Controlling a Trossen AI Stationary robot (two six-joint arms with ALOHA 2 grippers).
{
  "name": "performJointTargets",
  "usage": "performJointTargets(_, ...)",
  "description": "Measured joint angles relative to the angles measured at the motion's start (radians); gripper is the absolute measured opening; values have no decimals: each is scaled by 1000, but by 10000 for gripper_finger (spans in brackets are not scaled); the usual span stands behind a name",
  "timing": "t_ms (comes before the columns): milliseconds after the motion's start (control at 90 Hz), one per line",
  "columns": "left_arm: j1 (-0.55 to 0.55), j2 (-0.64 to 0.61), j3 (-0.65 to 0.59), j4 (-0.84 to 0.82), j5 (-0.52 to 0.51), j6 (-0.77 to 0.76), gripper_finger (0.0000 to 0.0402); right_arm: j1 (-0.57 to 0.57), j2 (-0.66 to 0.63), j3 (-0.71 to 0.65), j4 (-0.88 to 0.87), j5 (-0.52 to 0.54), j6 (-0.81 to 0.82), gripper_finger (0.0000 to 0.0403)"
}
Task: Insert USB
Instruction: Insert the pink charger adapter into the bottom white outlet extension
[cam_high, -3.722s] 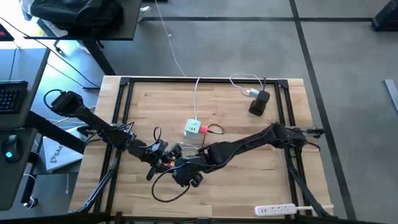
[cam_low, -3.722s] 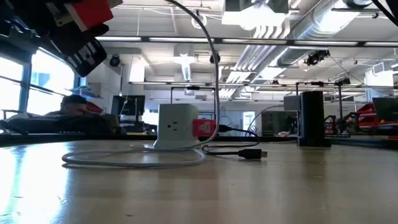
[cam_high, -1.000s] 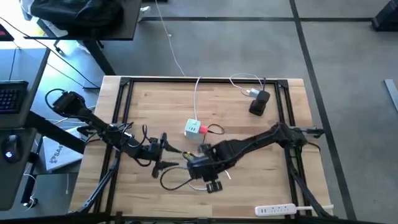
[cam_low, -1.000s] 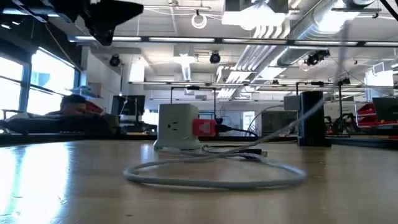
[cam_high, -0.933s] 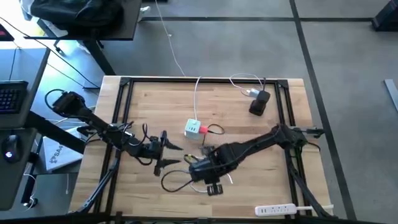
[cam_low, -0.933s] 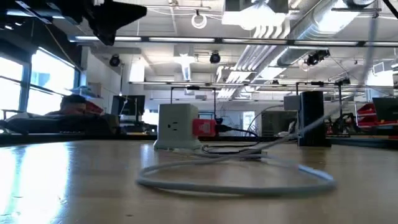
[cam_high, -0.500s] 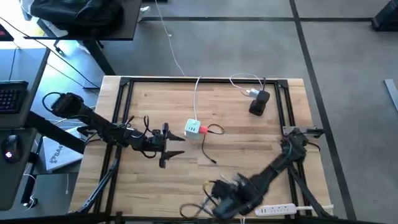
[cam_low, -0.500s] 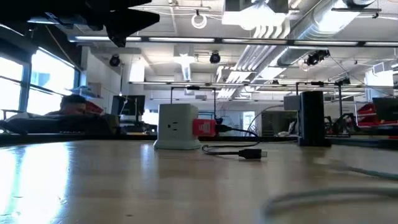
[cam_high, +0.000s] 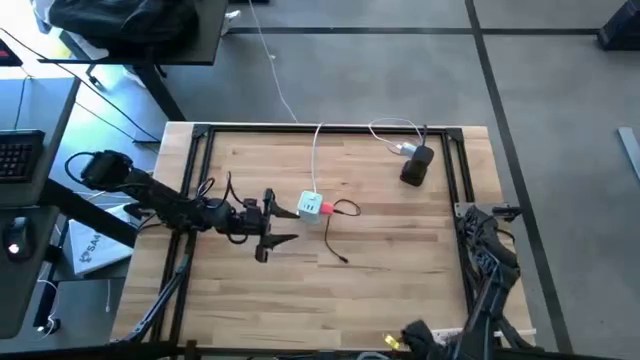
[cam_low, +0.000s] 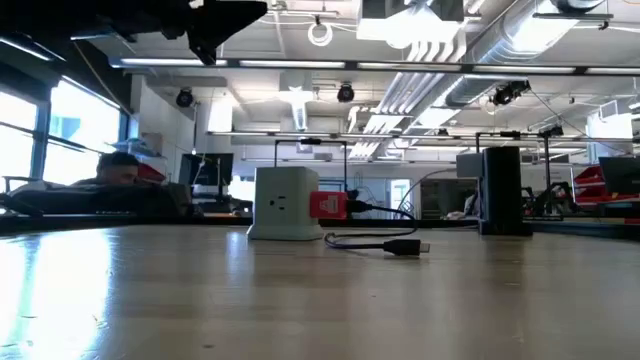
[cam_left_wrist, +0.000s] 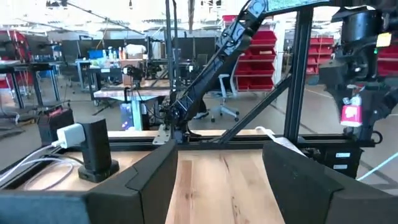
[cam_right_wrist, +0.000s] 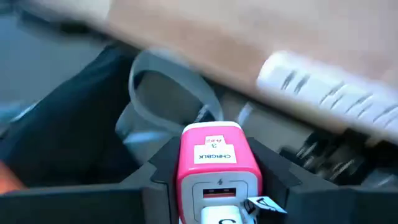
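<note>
Grey floor (cam_high: 400, 70) with dark seams, ceiling ducts (cam_low: 500, 50) and strip lights overhead, red shelving (cam_left_wrist: 323, 56) behind, big windows (cam_low: 20, 130) on one side.

We are swinging our right arm away from the middle of the table to its near right corner, where the right gripper (cam_high: 404, 341) is now hanging past the edge, clamped on a pink-and-white charger (cam_right_wrist: 219, 163). The coiled white cable (cam_right_wrist: 169, 88) is leaving the tabletop with it, so the loop is no longer lying near the white charger cube (cam_high: 310, 205). We are also bringing the left gripper (cam_high: 283, 226), fingers spread, farther in, to just left of that cube.
</note>
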Motion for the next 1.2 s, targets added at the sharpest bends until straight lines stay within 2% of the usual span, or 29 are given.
performJointTargets(67,0,0,0,-6,0,-15,212,-5,-3,-40,1,-37,-20,106)
performJointTargets(156,0,0,0,-7,0,-26,212,2,-22,-125,2,-143,-30,106)
performJointTargets(233,-4,0,0,-15,0,-34,212,13,-34,-201,0,-242,9,106)
performJointTargets(311,-4,0,0,-16,0,-50,212,25,-47,-266,14,-286,72,106)
performJointTargets(611,-4,0,0,-14,-1,-70,211,26,-163,-487,165,-291,101,106)
performJointTargets(933,-4,0,0,-18,-1,-78,211,-5,-382,-923,659,-295,117,106)
performJointTargets(1022,-4,0,0,-23,0,-78,211,-2,-414,-984,679,-305,120,106)
performJointTargets(1200,-5,0,0,-53,-8,-83,211,21,-443,-1002,634,-345,127,106)
